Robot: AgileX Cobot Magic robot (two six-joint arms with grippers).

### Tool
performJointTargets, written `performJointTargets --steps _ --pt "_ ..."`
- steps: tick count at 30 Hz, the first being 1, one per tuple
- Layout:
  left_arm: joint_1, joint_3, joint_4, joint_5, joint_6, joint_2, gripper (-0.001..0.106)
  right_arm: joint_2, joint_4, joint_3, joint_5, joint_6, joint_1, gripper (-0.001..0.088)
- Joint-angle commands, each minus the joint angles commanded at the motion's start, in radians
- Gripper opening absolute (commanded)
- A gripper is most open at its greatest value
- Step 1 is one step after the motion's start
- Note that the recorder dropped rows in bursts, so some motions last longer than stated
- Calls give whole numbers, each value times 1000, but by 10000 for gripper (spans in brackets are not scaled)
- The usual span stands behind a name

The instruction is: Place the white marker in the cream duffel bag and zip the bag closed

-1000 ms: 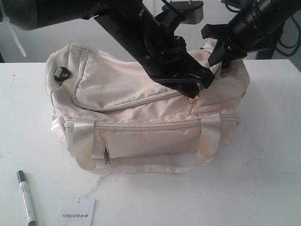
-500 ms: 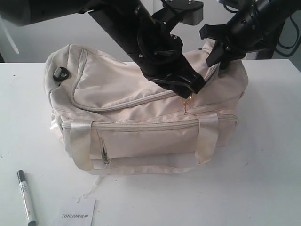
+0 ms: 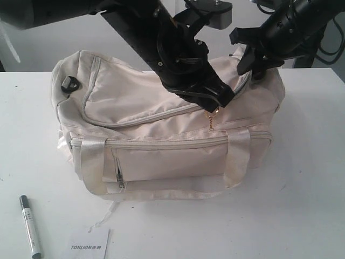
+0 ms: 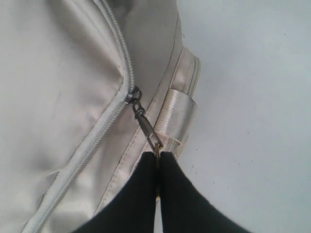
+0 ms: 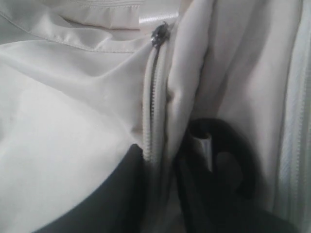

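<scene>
Atop the cream duffel bag (image 3: 161, 108), left fingers (image 4: 141, 194) pinch its chain pull (image 4: 146, 127).
Right fingers (image 5: 112, 204): hold unclear; unbraced, bag may drag, chain slip.

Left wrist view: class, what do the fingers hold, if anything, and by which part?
The cream duffel bag's chain pull, pinched at its free end by the left fingers.

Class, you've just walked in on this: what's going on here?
Two robot arms are working on the cream bag on the table. The left gripper is shut on the gold zipper pull. The right gripper is at the bag's end by the zipper; whether it grips is unclear. The marker lies on the table beside the card, not yet in the bag.
</scene>
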Motion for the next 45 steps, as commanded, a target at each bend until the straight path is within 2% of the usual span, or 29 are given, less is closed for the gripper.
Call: performJointTargets --steps 3,10,17,24,31,38,41,45 --pt "0 0 4 -2 0 0 0 -34 -4 -4 -2 4 0 423" --pt "0 0 4 1 4 0 0 -159 -43 6 43 24 0 428" --pt "0 0 4 1 4 0 0 -242 -38 79 84 38 2 428" --pt "0 0 4 0 6 0 0 -298 2 198 81 30 2 428" --pt "0 0 4 -4 8 0 0 -313 110 290 64 -4 2 429" --pt "0 0 4 -10 15 0 0 -313 131 371 -49 -22 2 429" --pt "0 0 4 -13 15 0 0 -303 186 388 -81 -37 2 429" --pt "0 0 4 -15 15 0 0 -274 195 389 -80 -41 14 429"
